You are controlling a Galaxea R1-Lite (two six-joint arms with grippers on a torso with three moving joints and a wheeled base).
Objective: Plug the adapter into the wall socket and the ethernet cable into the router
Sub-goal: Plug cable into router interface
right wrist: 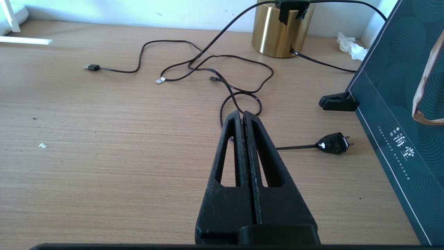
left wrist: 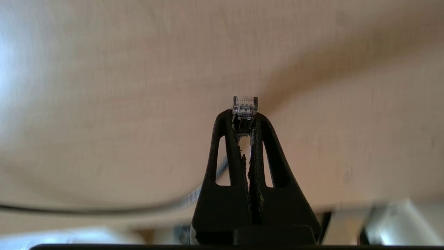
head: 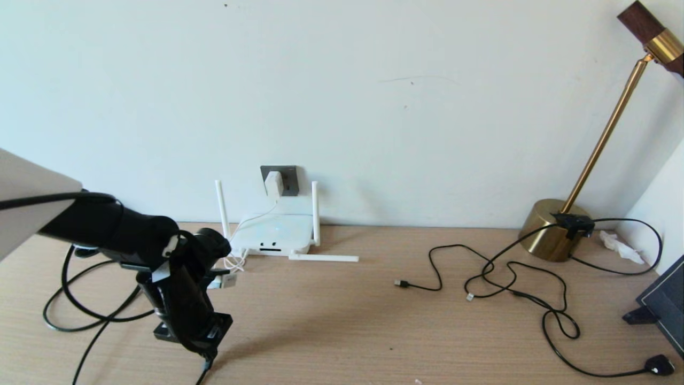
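Left end effector point(left wrist: 245, 116), in front of the router point(head: 275, 233) and to its left over the worktop point(head: 342, 321): its fingers point(left wrist: 225, 139) are pressed onto the clear connector of the ethernet cable point(left wrist: 245, 105), which juts from the tips. The black cable trails in loops on the worktop left of the router. Right end effector point(right wrist: 243, 116), seen only from its own wrist camera: fingers pressed together, holding nothing, above the worktop well to the right of the router, over thin black cables point(right wrist: 194, 66) and near a black plug point(right wrist: 333, 143). A dark teal bag point(right wrist: 399, 114) stands farther right. The router lies flat against the wall, two antennas upright, one point(head: 323, 258) lying on the worktop beside it. Directly above the router, the wall socket point(head: 286, 179) carries the adapter point(head: 273, 183), its white cord hanging to the router. A brass lamp point(head: 550, 230) stands far right of the router.
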